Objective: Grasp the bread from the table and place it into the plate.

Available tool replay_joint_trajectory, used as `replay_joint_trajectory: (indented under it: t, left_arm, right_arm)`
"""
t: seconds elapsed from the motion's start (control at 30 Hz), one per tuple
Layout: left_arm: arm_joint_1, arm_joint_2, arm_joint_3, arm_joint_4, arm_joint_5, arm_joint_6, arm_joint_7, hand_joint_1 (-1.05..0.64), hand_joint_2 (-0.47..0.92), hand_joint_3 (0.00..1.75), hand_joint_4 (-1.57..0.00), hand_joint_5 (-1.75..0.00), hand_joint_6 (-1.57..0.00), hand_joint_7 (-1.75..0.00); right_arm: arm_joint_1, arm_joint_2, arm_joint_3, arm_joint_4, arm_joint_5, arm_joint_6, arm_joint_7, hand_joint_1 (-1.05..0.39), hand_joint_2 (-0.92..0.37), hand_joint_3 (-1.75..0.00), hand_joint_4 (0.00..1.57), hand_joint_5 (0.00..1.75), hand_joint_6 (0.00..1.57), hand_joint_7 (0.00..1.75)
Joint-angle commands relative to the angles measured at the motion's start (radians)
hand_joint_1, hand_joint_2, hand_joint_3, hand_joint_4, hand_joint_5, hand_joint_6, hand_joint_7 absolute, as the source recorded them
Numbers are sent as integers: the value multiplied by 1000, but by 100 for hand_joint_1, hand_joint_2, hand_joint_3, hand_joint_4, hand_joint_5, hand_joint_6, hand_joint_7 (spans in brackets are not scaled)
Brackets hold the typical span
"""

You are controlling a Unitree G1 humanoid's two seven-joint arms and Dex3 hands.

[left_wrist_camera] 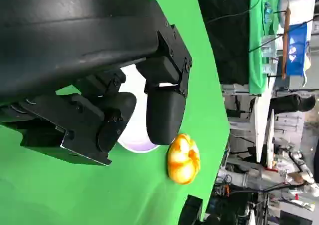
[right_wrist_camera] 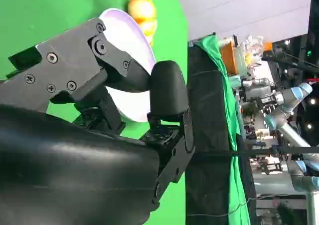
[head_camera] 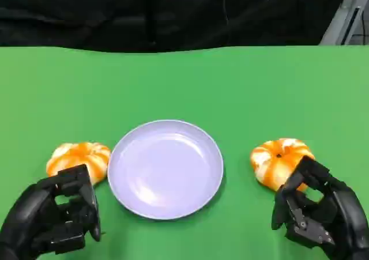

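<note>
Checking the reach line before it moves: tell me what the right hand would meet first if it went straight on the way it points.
Probably the bread right of the plate. In the head view the right hand sits just in front of that bun, fingers toward it. Depth is unclear, so the fingers could pass over it.

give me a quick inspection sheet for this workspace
surface: green table, flat, tidy
job's things: lavender plate at centre, nothing on it; one orange-and-white bread to its left, another bread to its right, both on the table
clutter: nothing seen
hands: left hand near the left bread, right hand just in front of the right bread; neither holds anything, fingers nearly closed
cables: thin cables on the black backdrop
surroundings: black curtain behind the table; other robot gear beyond it
</note>
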Motion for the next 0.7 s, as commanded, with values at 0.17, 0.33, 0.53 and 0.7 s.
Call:
replay_joint_trajectory:
  t: [0.17, 0.33, 0.53, 0.7]
  left_arm:
    - [0, 19, 4, -10, 4, 0, 5, 17, 68, 119, -86, -175, -73, -175]
    - [0, 18, 4, -4, 10, -17, 4, 17, 68, 119, -86, -175, -73, -175]
    - [-12, -5, 9, 65, 96, -286, 30, 4, 70, 80, -55, -131, -66, -104]
    - [-30, 45, 11, 97, 249, -428, 112, -42, 91, 20, -31, -43, -56, -14]
  right_arm:
    - [-1, -13, -8, -12, 12, 5, -3, -13, -61, -108, 86, 175, 62, 175]
    - [-4, -15, -9, -4, 13, -8, 5, -12, -62, -107, 85, 175, 61, 175]
    - [-6, -11, -9, -9, 6, -2, -8, -14, -61, -108, 85, 175, 61, 175]
    - [-13, -11, -11, -5, 15, 5, -8, -13, -61, -108, 85, 175, 62, 175]
